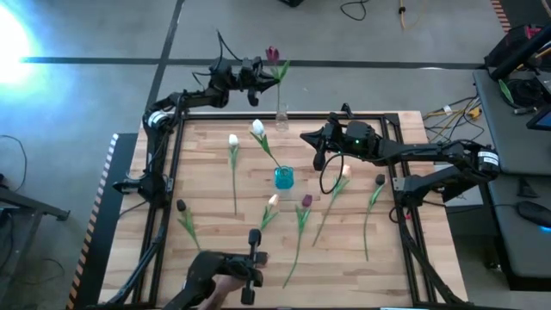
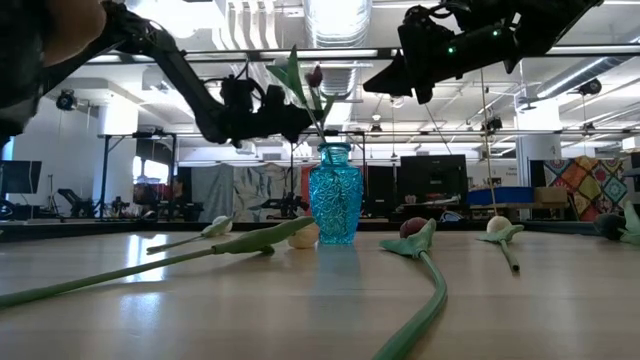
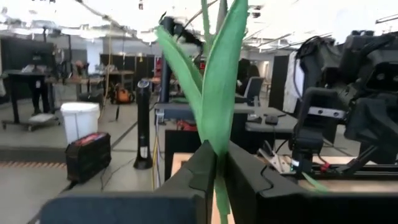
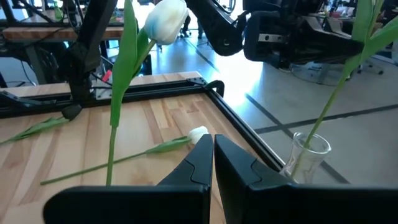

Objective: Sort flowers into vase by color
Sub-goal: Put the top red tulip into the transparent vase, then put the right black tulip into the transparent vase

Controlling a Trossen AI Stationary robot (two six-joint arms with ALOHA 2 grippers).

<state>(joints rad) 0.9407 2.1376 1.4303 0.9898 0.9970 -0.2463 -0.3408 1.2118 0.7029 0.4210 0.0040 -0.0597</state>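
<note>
My left gripper is out past the table's far edge, shut on a maroon tulip. That tulip's stem runs down into a clear glass vase at the far edge, also seen in the right wrist view. My right gripper hovers right of it, shut and empty, above the table. A blue vase at mid-table holds a white tulip. Loose tulips lie flat on the wood: white, peach, maroon, peach and two dark ones. My left gripper pinches the maroon tulip's stem between its two fingers, just below where the leaves branch off. The fingers come roughly level from the table's left, across the stem. The tulip stands nearly upright, head above, lower stem inside the clear vase.
A dark arm-like device with a person's hand on it reaches over the table's near edge. A black metal frame runs along the table's sides. Bare wood lies between the loose stems. A desk with equipment stands beyond the right side.
</note>
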